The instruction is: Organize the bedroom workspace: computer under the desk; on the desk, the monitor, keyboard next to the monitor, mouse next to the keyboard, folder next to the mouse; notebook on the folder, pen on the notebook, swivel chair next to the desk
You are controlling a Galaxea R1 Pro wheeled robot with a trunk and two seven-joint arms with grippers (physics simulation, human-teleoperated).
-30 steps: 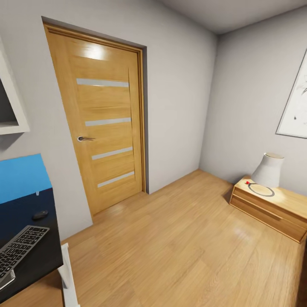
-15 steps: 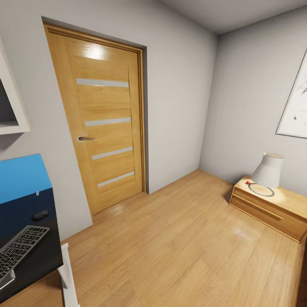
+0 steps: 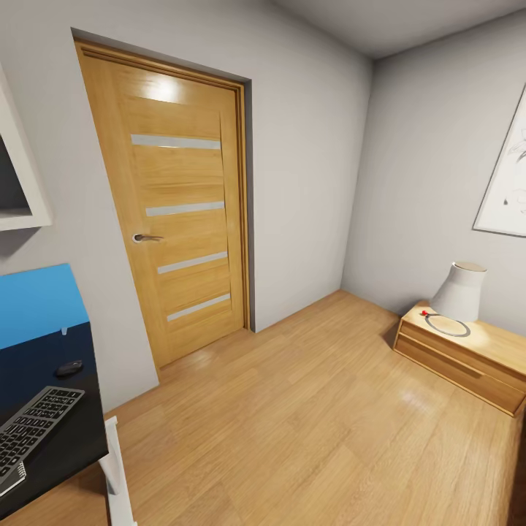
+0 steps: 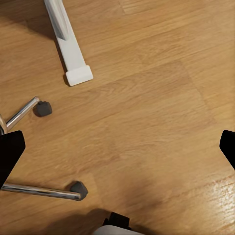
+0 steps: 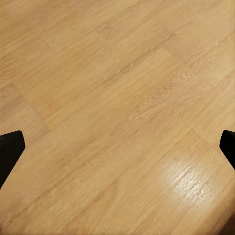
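Note:
The desk (image 3: 69, 438), with a black top and a blue back panel (image 3: 40, 303), fills the lower left corner of the head view. On it lie the slim keyboard (image 3: 33, 431) and, farther back, the small black mouse (image 3: 69, 368). In the left wrist view, my left gripper (image 4: 119, 152) hangs open over bare floor. Near it are a white desk leg (image 4: 68, 44) and two metal legs of the swivel chair (image 4: 41, 192) base, each ending in a grey castor (image 4: 43, 108). My right gripper (image 5: 119, 149) is open above the wooden floor (image 5: 117, 98), holding nothing.
A closed wooden door (image 3: 179, 219) stands straight ahead. A low light-wood chest (image 3: 467, 358) with a white lamp (image 3: 460, 292) sits at the right wall. A white-framed dark panel (image 3: 18, 183) hangs above the desk. Wooden floor (image 3: 307, 424) stretches between the desk and the chest.

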